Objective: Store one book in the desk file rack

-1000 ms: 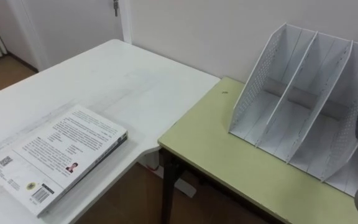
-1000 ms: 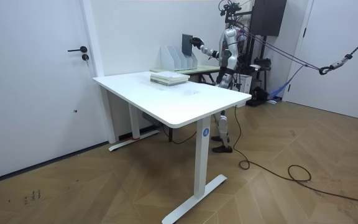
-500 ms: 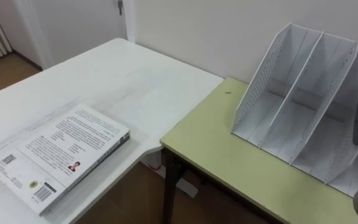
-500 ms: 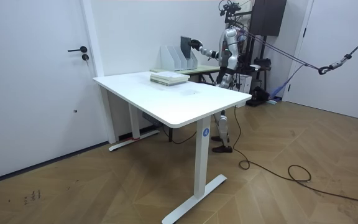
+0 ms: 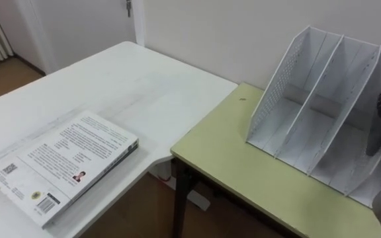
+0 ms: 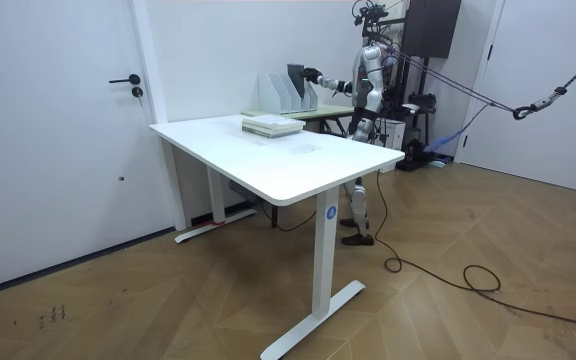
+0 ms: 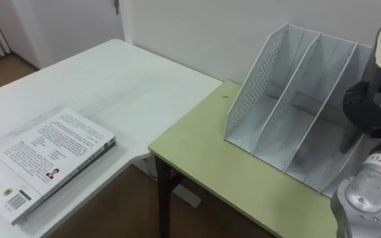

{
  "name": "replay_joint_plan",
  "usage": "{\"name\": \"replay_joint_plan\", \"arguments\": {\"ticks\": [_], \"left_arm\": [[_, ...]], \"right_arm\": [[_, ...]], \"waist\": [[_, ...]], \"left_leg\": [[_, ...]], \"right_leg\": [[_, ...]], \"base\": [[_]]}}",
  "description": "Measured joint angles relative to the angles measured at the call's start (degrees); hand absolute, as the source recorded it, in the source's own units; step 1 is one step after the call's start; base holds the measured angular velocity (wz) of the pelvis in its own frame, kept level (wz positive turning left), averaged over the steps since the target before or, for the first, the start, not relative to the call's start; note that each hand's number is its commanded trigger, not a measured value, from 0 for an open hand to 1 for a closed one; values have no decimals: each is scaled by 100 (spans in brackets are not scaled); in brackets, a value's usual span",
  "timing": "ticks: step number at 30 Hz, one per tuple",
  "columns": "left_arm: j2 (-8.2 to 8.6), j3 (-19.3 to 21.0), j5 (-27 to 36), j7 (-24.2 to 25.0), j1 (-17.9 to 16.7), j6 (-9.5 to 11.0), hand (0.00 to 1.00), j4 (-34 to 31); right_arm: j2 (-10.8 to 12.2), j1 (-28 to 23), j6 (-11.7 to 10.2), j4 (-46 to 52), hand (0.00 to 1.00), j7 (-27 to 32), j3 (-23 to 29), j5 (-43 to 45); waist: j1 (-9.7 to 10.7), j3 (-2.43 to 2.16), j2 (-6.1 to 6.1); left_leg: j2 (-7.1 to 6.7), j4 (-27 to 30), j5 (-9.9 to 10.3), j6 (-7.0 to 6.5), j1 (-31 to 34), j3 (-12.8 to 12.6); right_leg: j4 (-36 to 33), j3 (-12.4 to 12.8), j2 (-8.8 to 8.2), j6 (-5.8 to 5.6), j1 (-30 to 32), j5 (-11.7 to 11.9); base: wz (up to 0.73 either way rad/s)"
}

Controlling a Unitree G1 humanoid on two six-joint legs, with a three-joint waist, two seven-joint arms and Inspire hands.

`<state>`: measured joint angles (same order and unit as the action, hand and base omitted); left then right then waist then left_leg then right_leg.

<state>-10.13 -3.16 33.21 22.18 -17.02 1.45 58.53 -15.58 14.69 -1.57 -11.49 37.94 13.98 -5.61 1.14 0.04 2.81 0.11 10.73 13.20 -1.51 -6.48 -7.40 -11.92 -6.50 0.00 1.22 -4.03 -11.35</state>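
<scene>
Book (image 7: 380, 47) is in the right hand (image 7: 369, 106), with the fingers curled round it about halfway down. It's held on edge, leaning a bit, right over the right-hand end of the file rack (image 7: 260, 92). We honestly can't tell if its bottom edge is already down between two dividers or just above them, or which slot it's lined up with. The rack sits on the green desk (image 7: 223, 158) up against the wall, and every slot we can see into looks empty. Another book (image 7: 42, 162) is lying flat on the white desk (image 7: 111, 79) next door, well apart from all this, so we'd leave it alone. By our reckoning we're at the actual slotting-in step, nearly done. What worries us is that lean. If the book goes down tilted, a corner could land on top of a divider instead of between two, and pushing on would shove or tip the rack, which looks light. Letting go too high could also let it flop sideways or bounce back out. And the fingers sit low enough on the book that they might foul the divider tops before it's seated. We'd straighten it up first, then lower slowly.
</scene>
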Motion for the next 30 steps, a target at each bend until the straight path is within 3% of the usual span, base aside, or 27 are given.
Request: {"name": "replay_joint_plan", "arguments": {"ticks": [5,11,17,23,24,25,26,30], "left_arm": [[-7,21,-5,-2,14,-17,0,1],[-36,-23,-18,-81,-35,-65,0,-131],[-50,81,-183,-145,-20,-207,0,-168],[-72,167,-411,-146,-35,-371,0,-310],[-72,195,-425,-146,-37,-398,0,-332],[-73,220,-476,-144,-37,-412,0,-346],[-73,232,-489,-142,-36,-420,0,-348],[-75,289,-548,-142,-39,-523,0,-407]], "right_arm": [[-514,786,70,-683,100,65,96,-459],[-933,1174,142,-1096,100,48,128,-1527],[-1100,1412,264,-1333,100,-153,320,-2367],[-1151,1501,293,-1663,100,-373,322,-2579],[-1151,1501,299,-1708,84,-400,325,-2579],[-1153,1502,304,-1733,28,-439,331,-2572],[-1155,1504,312,-1733,0,-450,333,-2572],[-1160,1506,414,-1734,0,-530,351,-2573]], "waist": [[-1,6,34],[50,3,48],[129,-4,40],[153,-20,49],[154,-23,54],[153,-25,58],[153,-26,60],[154,-28,67]], "left_leg": [[0,3,0,0,7,6],[-1,7,0,0,11,44],[-1,10,-2,2,11,94],[7,13,-11,16,46,96],[8,16,-11,16,46,96],[9,20,-11,16,49,97],[9,24,-11,16,53,98],[12,65,-11,17,81,117]], "right_leg": [[6,-14,-1,0,-18,0],[22,-68,-8,0,-68,0],[36,-109,-12,0,-51,0],[15,-125,-8,11,-3,7],[14,-131,-9,13,-4,7],[15,-137,-9,16,-4,9],[15,-138,-9,17,-4,10],[12,-153,-10,26,0,16]], "base": [[2],[3],[2],[0],[0],[0],[0],[1]]}}
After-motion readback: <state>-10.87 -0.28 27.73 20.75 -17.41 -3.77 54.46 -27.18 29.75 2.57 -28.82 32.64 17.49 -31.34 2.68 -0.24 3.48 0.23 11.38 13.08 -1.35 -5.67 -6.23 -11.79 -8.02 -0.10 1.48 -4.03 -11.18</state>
